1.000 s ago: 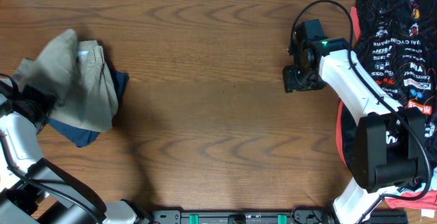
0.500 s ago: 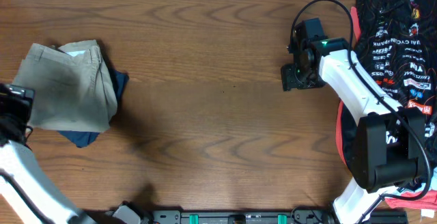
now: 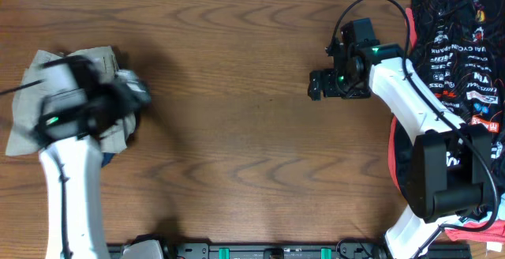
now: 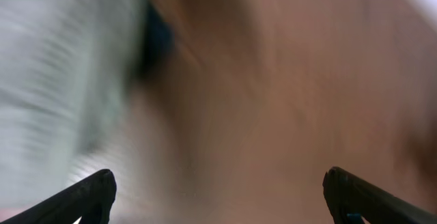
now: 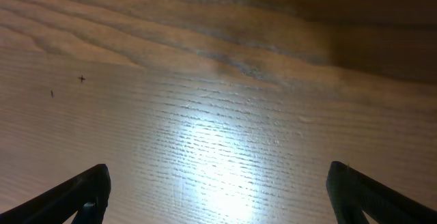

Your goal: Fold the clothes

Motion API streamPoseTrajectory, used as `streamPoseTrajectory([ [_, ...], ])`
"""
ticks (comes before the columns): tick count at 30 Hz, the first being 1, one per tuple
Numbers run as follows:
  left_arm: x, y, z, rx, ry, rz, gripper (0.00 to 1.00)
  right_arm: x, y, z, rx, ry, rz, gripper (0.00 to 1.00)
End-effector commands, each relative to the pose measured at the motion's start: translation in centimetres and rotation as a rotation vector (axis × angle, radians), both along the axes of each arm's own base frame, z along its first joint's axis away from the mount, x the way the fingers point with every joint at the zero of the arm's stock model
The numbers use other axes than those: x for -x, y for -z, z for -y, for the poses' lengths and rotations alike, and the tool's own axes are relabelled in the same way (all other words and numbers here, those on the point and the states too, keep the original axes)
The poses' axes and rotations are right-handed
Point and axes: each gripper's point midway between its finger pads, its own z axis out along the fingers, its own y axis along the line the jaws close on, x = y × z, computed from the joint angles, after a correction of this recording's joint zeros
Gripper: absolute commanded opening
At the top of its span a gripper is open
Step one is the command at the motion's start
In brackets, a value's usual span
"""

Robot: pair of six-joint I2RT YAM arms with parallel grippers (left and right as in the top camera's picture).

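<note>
khaki shorts (image 3: pixel 24 110) lie flat at the left; both arms' jaws spread wide.

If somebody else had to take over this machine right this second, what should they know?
Left gripper: open, empty, its view blurred.
Right gripper: open, empty, over bare table.
The khaki shorts lie flat at the table's left end, partly under the left arm.
Done: cannot tell; blur hides the fold.
Left: check the fold and finish it if needed.
</note>
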Motion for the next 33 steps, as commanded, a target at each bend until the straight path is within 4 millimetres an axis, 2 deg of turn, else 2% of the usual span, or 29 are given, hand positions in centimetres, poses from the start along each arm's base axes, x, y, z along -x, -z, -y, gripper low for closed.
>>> streamPoseTrajectory([
  [1,1.4,2.0,3.7,-0.027,0.202,-0.104,0.98,0.1,-0.1,1.8,-0.024,0.076,-0.029,0.99],
  [3,3.5,3.4,5.4,-0.025,0.288,-0.211,0.98,0.5,0.0,3.3,-0.019,0.112,-0.062,0.99],
  [5,5.7,4.2,6.1,-0.023,0.344,-0.301,0.98,1.3,0.2,5.1,-0.015,0.157,-0.106,0.99],
  [8,7.9,4.3,6.0,-0.019,0.370,-0.379,0.98,2.6,0.2,7.2,-0.011,0.214,-0.169,0.99],
  [12,9.1,3.2,4.5,-0.110,0.341,-0.372,0.98,4.2,-0.2,8.9,-0.003,0.212,-0.214,0.99],
  [15,9.6,1.6,4.5,-0.128,0.334,-0.292,0.98,5.0,-0.8,9.1,0.009,0.198,-0.219,0.99],
  [18,10.4,-0.1,4.0,-0.179,0.312,-0.173,0.98,4.8,-1.4,9.2,0.010,0.203,-0.156,0.99],
  [23,12.3,-2.6,3.9,-0.227,0.276,0.076,0.98,5.0,-3.0,9.0,-0.011,0.228,0.063,0.99],
  [29,15.4,-3.8,4.0,-0.262,0.249,0.302,0.98,6.9,-6.3,9.4,-0.011,0.246,0.391,0.99],
  [33,15.8,-5.7,4.2,-0.275,0.238,0.450,0.98,8.4,-8.3,9.4,-0.016,0.248,0.519,0.99],
])
